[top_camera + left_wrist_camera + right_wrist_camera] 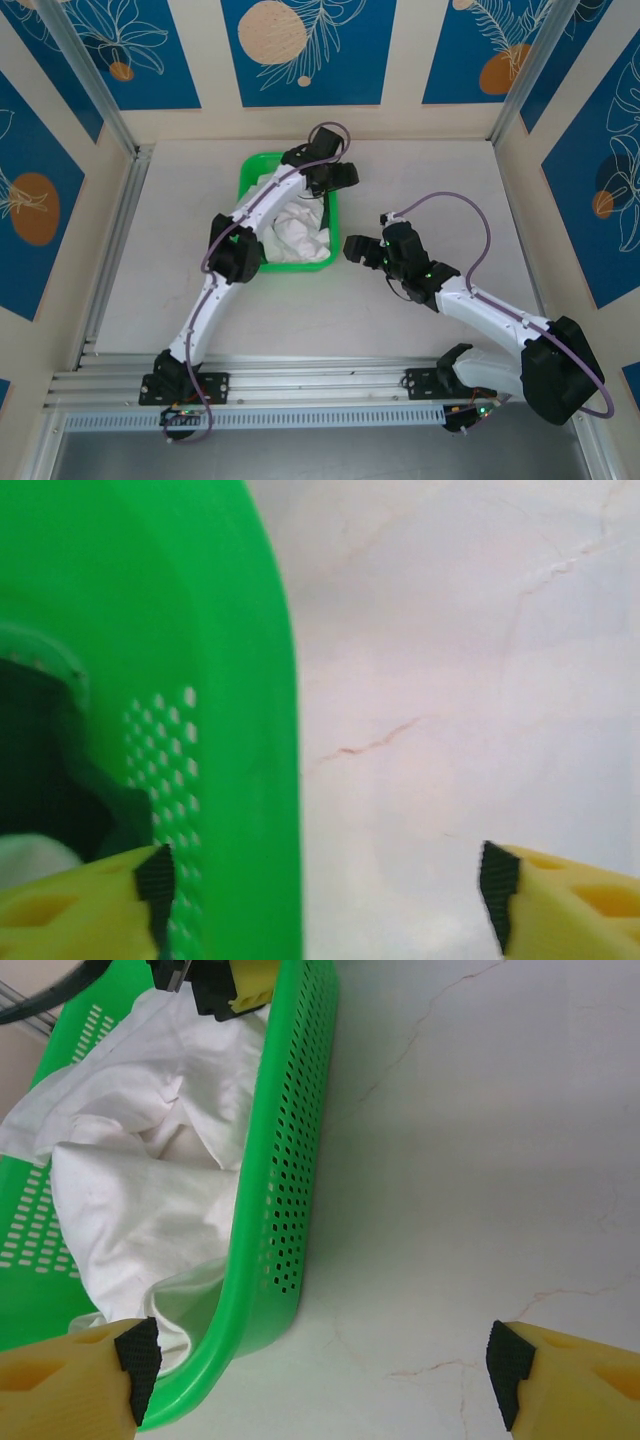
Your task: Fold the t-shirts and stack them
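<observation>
Left pincer (325, 890) spread wide (empty), arm (252, 212) outstretched over the green tray (290, 1160); right pincer (325, 1360) likewise, beside it.

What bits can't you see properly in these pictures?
- Top view: the left arm crosses the green tray and hides part of the white t-shirt.
- Left wrist view: it is very close and blurred, so the dark patch inside the tray cannot be identified.
- Right wrist view: the tray runs off the left edge. The t-shirt is crumpled, so its front is lost in folds.
</observation>
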`<state>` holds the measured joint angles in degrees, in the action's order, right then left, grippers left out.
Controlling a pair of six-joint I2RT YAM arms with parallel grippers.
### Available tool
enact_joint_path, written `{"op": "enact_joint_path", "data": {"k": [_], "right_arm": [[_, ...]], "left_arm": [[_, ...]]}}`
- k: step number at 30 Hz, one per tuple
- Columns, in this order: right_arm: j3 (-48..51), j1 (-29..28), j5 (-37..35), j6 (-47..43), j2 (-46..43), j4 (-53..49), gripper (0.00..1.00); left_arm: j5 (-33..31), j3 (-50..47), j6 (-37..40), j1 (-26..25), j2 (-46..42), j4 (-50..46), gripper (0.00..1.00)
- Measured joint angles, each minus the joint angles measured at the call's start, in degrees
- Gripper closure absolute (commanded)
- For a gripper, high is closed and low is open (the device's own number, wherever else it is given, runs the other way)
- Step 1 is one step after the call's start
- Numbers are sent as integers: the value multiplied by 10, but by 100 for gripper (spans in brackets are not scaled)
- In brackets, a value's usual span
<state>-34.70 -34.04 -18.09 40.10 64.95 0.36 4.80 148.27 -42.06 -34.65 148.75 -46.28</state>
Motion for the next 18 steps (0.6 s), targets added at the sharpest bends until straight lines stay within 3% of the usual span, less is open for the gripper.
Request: {"op": "enact_joint_path", "data": {"k": [4, 8, 12, 18], "right_arm": [[0, 1, -2, 4, 1, 0, 12], [0, 2, -3, 6, 1, -5, 12], [0, 2, -6, 7, 1, -12, 11], [0, 2, -11, 8, 2, -23, 12]], "left_arm": [[10, -44, 39, -7, -69, -10, 6], [3, -257, 68, -7, -280, 33, 7], [-2, -455, 81, 12, -497, 94, 15], [-1, -779, 74, 114, -708, 165, 21]]}}
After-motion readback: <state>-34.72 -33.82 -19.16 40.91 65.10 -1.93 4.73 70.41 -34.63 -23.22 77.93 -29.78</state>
